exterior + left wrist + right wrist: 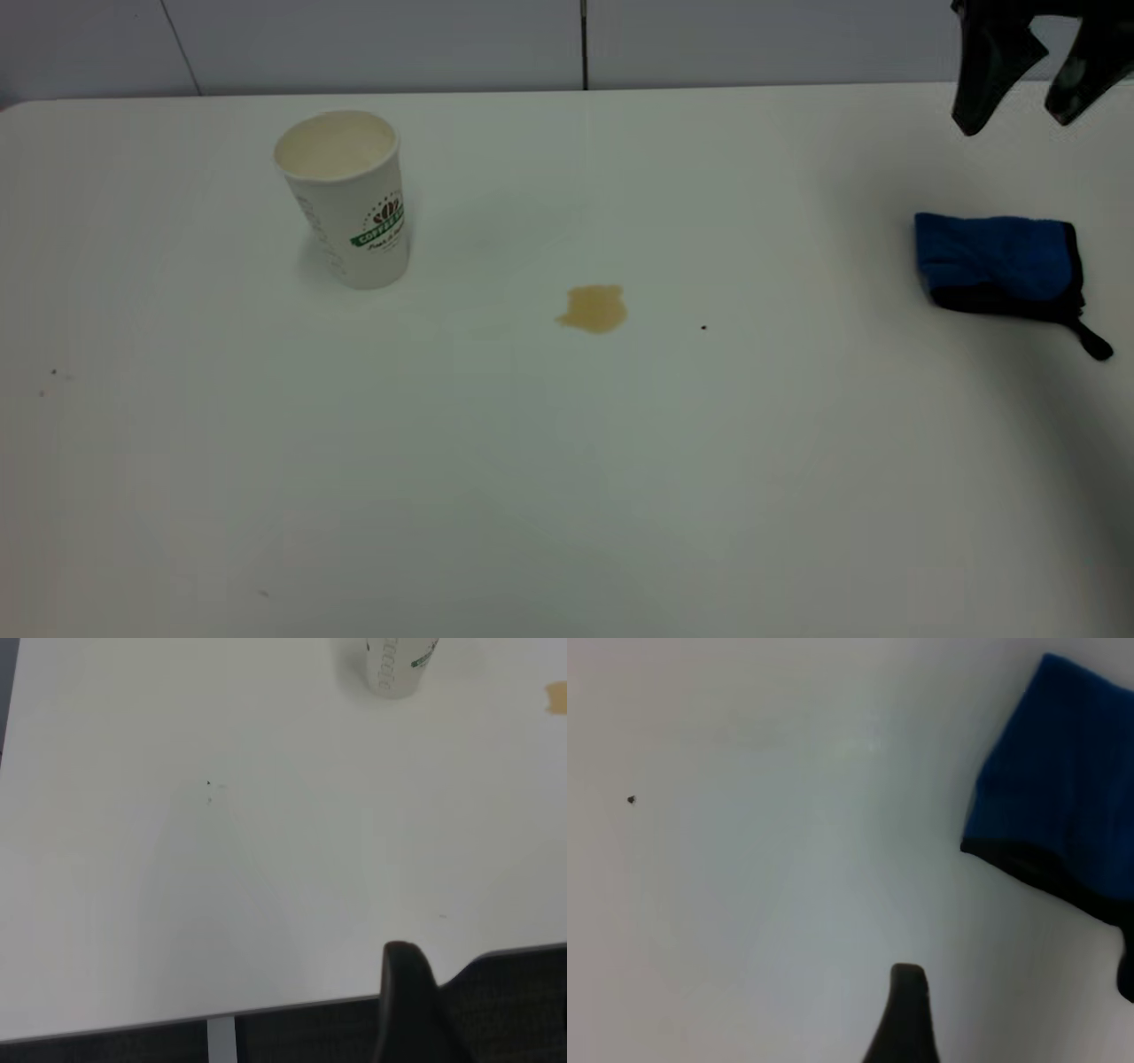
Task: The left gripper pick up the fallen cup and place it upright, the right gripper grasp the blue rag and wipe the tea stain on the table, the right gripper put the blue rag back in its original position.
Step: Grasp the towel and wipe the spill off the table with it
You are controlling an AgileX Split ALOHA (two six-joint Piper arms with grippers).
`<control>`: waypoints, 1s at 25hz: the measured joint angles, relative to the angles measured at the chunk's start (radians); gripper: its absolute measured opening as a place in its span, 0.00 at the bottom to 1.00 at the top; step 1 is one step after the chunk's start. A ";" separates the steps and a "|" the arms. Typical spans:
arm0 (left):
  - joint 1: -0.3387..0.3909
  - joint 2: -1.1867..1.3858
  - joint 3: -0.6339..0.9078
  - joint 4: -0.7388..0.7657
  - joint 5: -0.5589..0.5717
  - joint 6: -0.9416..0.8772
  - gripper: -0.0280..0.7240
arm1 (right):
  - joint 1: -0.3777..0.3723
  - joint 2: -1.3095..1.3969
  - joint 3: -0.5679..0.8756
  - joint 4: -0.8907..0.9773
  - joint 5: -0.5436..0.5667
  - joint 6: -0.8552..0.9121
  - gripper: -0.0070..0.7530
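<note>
The right claw (1019, 111) hangs released above the blue rag (997, 259) (cup (347, 199) upright).

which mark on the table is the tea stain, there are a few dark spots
The tea stain is the light-brown blotch mid-table, between the cup and the blue rag. The other marks, like the speck beside it, are tiny black dots.

White cup (347, 199) – green-brown logo, blue rag (997, 261) – black edging, light-brown tea stain (594, 308)

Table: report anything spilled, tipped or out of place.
One spill: a light-brown tea stain sits mid-table, unwiped. The cup stands upright to its left; the blue rag lies folded at the right, below the open right gripper.
</note>
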 joint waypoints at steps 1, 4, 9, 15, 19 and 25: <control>0.000 0.000 0.000 0.000 0.000 0.000 0.63 | 0.000 0.023 -0.006 -0.002 -0.007 0.004 0.97; 0.000 0.000 0.000 0.000 0.000 0.000 0.63 | 0.000 0.086 -0.009 -0.031 -0.051 0.039 0.97; 0.000 0.000 0.000 0.000 0.000 0.000 0.63 | 0.000 0.161 -0.012 -0.084 -0.148 0.097 0.97; 0.000 0.000 0.000 0.000 0.000 0.000 0.63 | 0.000 0.234 -0.023 -0.135 -0.219 0.141 0.95; 0.000 0.000 0.000 0.000 0.001 0.000 0.63 | 0.000 0.295 -0.054 -0.175 -0.247 0.178 0.93; 0.000 0.000 0.000 0.000 0.001 0.000 0.63 | -0.012 0.358 -0.109 -0.192 -0.275 0.203 0.90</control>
